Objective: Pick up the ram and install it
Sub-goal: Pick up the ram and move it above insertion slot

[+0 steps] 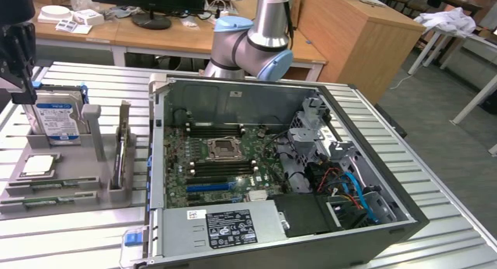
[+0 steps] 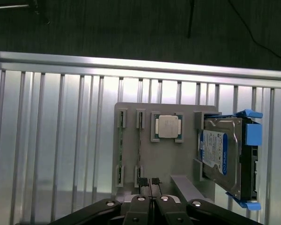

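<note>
A slatted metal tabletop (image 1: 435, 181) is carrying an open computer case (image 1: 233, 97) in its middle and a grey holder (image 1: 78, 193) toward the edge at the exterior view's left. The case's side wall is running close beside the holder, leaving only a narrow gap between them.

The gripper (image 2: 149, 182) is hanging above the holder with its two fingertips pressed together and nothing between them. In the wrist view the closed tips are sitting just over one end of the ram (image 2: 139, 150), without gripping it.

The ram is resting on its long edge in a slot of the holder, at the part of the holder nearest the tabletop's front edge. A second ram stick (image 2: 122, 150) is lying parallel just beside it in its own slot.

A square silver processor chip (image 2: 167, 126) is lying flat in a recess near the holder's middle. A hard drive (image 2: 225, 154) with blue rails is standing upright at the holder's far end. A card (image 1: 122, 147) is standing on edge along the holder's side closest to the case.

Inside the case, the motherboard (image 1: 233, 164) is lying exposed, with long black memory slots (image 1: 217, 129) on either side of the central socket and open space above them.

Bare slats are stretching free around the holder's outer sides, out to the tabletop's edge rail.
</note>
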Controlling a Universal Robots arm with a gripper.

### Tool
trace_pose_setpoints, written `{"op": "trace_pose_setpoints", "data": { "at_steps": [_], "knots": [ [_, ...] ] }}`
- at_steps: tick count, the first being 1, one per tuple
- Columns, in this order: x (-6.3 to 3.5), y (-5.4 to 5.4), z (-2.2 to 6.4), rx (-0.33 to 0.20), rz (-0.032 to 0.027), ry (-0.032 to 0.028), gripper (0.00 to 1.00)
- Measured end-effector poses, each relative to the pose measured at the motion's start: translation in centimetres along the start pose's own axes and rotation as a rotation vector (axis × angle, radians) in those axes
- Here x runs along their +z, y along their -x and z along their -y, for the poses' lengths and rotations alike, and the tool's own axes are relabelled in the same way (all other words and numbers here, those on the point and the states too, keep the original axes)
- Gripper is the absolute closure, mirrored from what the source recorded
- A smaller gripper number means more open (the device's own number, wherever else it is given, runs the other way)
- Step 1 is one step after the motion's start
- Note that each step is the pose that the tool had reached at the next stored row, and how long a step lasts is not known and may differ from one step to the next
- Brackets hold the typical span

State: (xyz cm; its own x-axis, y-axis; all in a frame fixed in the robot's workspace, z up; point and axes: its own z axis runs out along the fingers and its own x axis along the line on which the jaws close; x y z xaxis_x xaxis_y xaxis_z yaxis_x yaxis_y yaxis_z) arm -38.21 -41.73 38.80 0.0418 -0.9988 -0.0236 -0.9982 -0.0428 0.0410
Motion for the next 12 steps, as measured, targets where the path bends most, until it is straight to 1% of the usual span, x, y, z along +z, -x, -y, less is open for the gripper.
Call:
{"op": "trace_pose_setpoints", "data": {
  "at_steps": [3, 5, 6, 7, 8, 9, 12],
  "knots": [
    [0.00, 0.00, 0.00, 0.000, 0.0000, 0.0000, 0.89],
    [0.00, 0.00, 0.00, 0.000, 0.0000, 0.0000, 0.77],
    [0.00, 0.00, 0.00, 0.000, 0.0000, 0.0000, 0.77],
    [0.00, 0.00, 0.00, 0.000, 0.0000, 0.0000, 0.71],
    [0.00, 0.00, 0.00, 0.000, 0.0000, 0.0000, 0.71],
    [0.00, 0.00, 0.00, 0.000, -0.0001, 0.0000, 0.64],
    [0.00, 0.00, 0.00, 0.000, 0.0000, 0.0000, 0.64]
  ]
}}
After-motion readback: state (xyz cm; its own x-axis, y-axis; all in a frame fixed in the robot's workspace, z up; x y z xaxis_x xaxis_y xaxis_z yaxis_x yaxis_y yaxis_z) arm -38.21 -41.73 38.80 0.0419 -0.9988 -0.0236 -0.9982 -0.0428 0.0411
